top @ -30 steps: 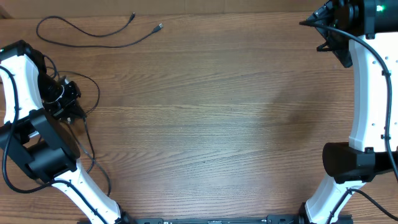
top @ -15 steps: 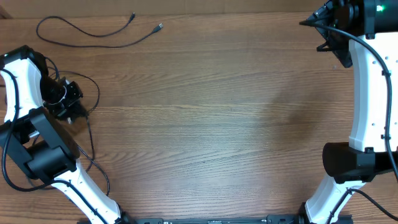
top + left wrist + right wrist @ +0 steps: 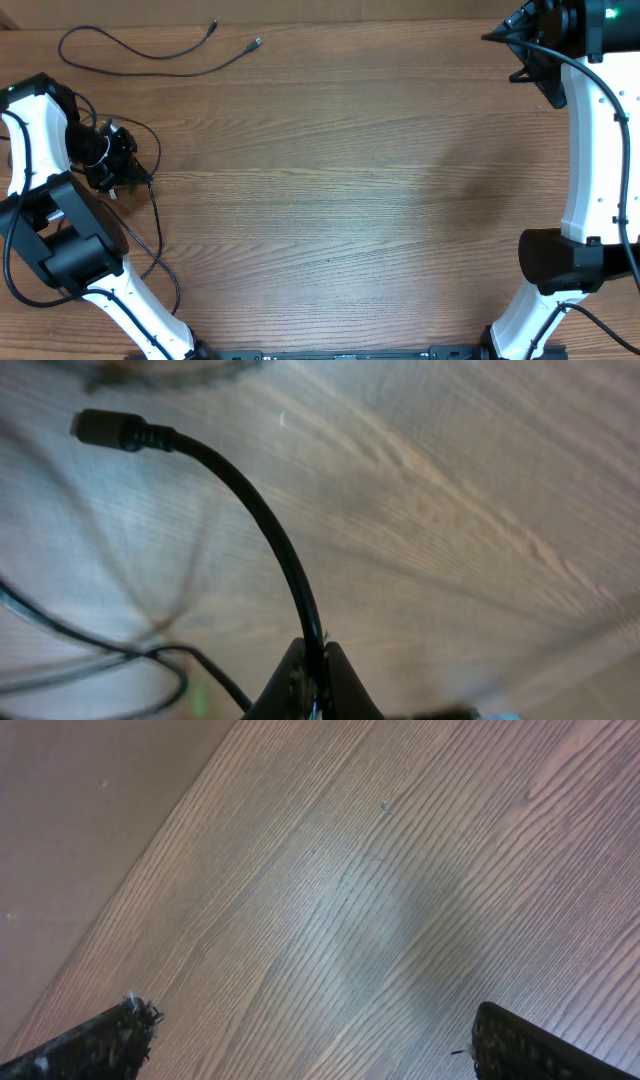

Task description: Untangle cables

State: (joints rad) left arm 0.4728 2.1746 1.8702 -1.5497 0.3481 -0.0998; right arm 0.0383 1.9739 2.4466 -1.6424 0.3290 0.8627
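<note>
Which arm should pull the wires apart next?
Probably left. The left jaws are shut on a cable, other loops close by; the right jaws stand open over bare table, far from any cable.

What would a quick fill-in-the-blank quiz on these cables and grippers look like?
The left gripper is ____ on a black cable.
The right gripper stands ____, holding nothing.
A second cable lies loose on the table, toward its far ____ corner.
Missing words: shut; open; left.
</note>
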